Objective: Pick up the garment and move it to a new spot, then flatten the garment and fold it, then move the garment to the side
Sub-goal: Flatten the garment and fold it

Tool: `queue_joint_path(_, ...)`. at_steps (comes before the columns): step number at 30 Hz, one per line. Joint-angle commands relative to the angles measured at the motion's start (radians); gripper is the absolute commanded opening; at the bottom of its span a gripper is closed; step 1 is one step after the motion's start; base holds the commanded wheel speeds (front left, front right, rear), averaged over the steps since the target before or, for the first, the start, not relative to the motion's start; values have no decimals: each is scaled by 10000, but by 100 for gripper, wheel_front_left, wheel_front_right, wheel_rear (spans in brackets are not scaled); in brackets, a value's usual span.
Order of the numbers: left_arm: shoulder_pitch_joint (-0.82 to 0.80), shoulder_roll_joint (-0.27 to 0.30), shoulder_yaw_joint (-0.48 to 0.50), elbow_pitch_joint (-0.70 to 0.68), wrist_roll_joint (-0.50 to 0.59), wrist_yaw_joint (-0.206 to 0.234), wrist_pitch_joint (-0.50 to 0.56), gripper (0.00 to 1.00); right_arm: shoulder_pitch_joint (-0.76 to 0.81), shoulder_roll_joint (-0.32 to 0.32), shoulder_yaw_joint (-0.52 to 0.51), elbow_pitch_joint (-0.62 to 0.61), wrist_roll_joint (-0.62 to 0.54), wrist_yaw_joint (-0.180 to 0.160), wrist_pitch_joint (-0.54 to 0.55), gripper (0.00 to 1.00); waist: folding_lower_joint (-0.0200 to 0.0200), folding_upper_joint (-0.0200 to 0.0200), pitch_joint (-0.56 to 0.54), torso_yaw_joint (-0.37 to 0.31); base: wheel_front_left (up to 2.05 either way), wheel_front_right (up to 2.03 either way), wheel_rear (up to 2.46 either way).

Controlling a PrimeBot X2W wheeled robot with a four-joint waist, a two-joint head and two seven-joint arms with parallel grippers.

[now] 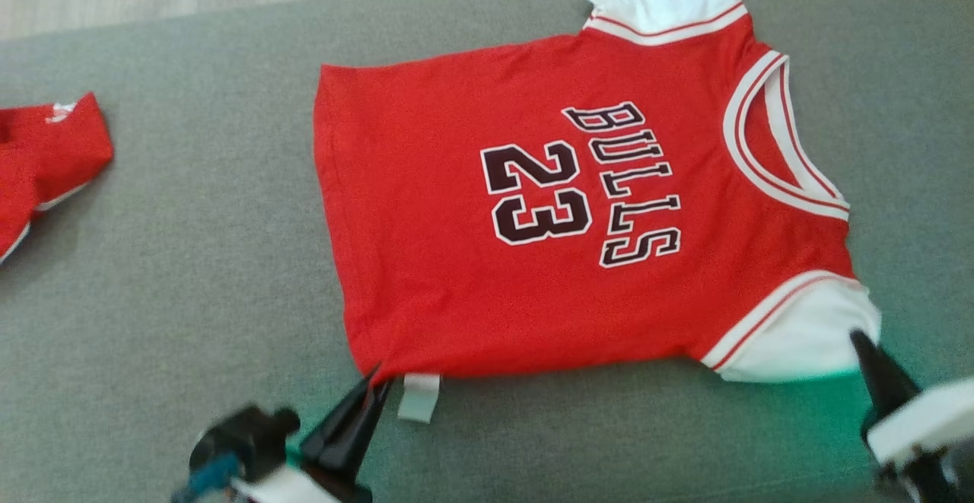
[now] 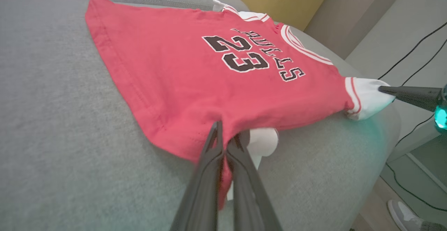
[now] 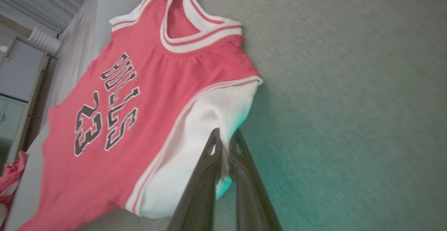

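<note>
Garment: the red cotton jersey with white sleeves and black "BULLS 23" lettering (image 1: 533,206) lies print-up and nearly flat on the grey fabric couch seat (image 1: 190,275), with the collar to the robot's right and the hem to its left.
Step in hand: probably flattening, since the near edge is held at two points and can be drawn taut before the fold.
Left tool (image 1: 373,381): fingers pressed together on the near hem corner, just beside the small white label (image 1: 418,398); red cloth bunches between them.
Right tool (image 1: 858,338): pinching the edge of the near white sleeve (image 1: 791,335).
Doing it well: pull both ends evenly, slightly apart and low over the seat, so the pucker at the hem corner smooths out without skewing the print.
Left arm pose: reaches in low from the lower left, fingers slanting up and rightward.
Right arm pose: comes in from the lower right, fingers angled up and leftward.
Nearby: a crumpled red cloth (image 1: 46,160) lies well apart at the far left.
</note>
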Motion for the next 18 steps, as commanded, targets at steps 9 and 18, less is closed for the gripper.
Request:
queue_joint_path(9,-2099,935,941,-1179,-1419,-1014,1970,0,-2710,-124,401,-485,-606,-7,1357,0,0,-1,862,44,0,0,0)
queue_joint_path(18,-3920,1095,960,-676,-2330,-1499,3749,0,-5016,-124,195,362,-1667,-7,2135,0,0,-1,1748,342,0,0,0)
